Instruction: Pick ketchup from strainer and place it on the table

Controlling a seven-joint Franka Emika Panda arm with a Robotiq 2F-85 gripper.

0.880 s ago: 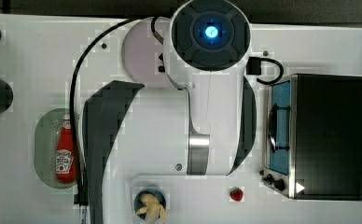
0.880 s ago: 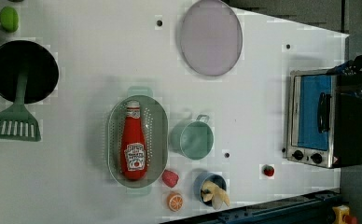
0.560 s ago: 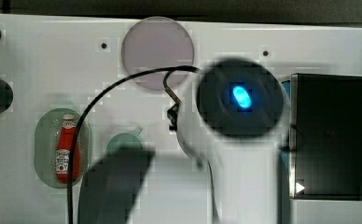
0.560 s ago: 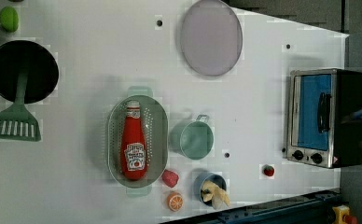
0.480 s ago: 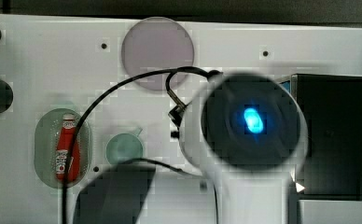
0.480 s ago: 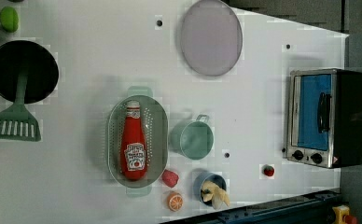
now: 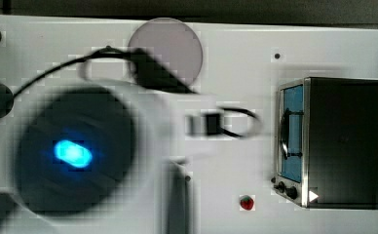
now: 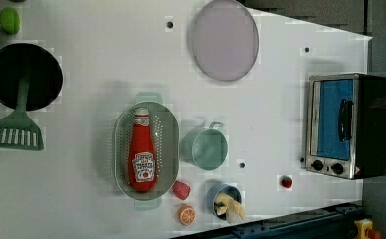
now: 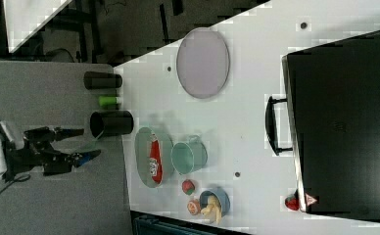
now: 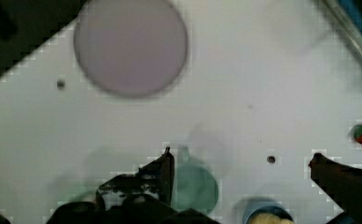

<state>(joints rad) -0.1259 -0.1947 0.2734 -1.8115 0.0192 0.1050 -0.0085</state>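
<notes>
The ketchup (image 8: 142, 154), a red squeeze bottle with a white cap, lies lengthwise in the pale green strainer (image 8: 123, 130) on the white table (image 8: 96, 59). The right view also has the ketchup (image 9: 155, 164) and the strainer (image 9: 143, 144). There my gripper (image 9: 86, 143) hangs beyond the table's edge, to the right view's left of the strainer and apart from it. In the wrist view the gripper (image 10: 242, 161) is open, its fingers (image 10: 166, 164) spread wide with nothing between them, high above the table. In the top view my blurred arm (image 7: 75, 151) hides the strainer.
A green cup (image 8: 206, 148) stands beside the strainer. A strawberry (image 8: 181, 189), an orange slice (image 8: 186, 215) and a blue bowl of fries (image 8: 226, 201) lie near it. A lilac plate (image 8: 224, 40), a toaster oven (image 8: 347, 127), a black pan (image 8: 24, 74) and a spatula (image 8: 16, 132) ring the table.
In the top view my arm has swung from the middle toward the top view's left and now covers the strainer. The ketchup and the other objects have not moved.
</notes>
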